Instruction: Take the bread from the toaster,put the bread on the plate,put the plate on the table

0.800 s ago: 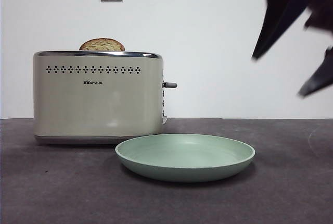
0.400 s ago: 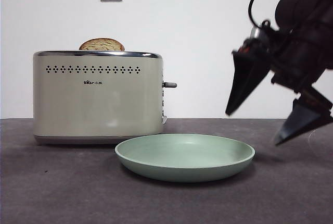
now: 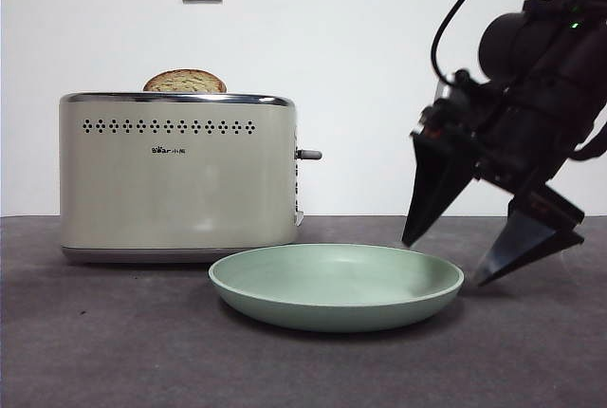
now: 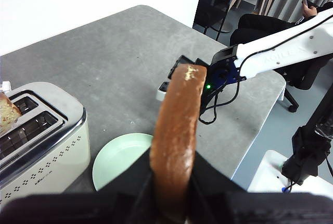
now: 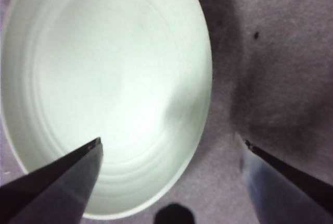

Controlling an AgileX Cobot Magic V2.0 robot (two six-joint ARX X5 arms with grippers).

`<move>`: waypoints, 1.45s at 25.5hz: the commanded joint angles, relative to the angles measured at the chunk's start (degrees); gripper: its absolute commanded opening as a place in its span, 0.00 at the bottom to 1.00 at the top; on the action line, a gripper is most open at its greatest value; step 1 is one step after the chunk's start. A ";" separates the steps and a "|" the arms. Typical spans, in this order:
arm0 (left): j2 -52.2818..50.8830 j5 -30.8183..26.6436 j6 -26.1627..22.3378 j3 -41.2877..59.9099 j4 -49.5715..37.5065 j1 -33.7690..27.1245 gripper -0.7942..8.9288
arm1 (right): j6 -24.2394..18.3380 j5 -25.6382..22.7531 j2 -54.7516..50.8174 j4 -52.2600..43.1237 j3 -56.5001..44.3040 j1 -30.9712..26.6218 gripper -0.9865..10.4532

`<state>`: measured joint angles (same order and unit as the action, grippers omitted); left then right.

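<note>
Gripping the bread [image 4: 176,140] (brown crust edge-on), left pincer [image 4: 174,193]; right pincer [image 3: 446,261] spread above mint plate [image 3: 336,285].

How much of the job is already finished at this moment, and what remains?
Done: the bread is out of the toaster, clamped in the left hand. In hand: the right hand, open, straddles the plate rim. Left: bread onto plate, then placing the plate on the table.

Small dark logo on the toaster [image 3: 178,176] face — too small to read.
</note>
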<state>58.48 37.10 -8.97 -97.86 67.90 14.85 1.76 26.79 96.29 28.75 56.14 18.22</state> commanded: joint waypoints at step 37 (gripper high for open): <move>-0.13 18.75 -0.07 20.35 -5.95 0.59 0.07 | 1.75 -8.00 -14.62 3.19 -0.04 1.29 0.07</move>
<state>58.72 54.92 -8.95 -77.76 62.39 15.25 3.20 18.81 81.62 32.42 56.36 19.49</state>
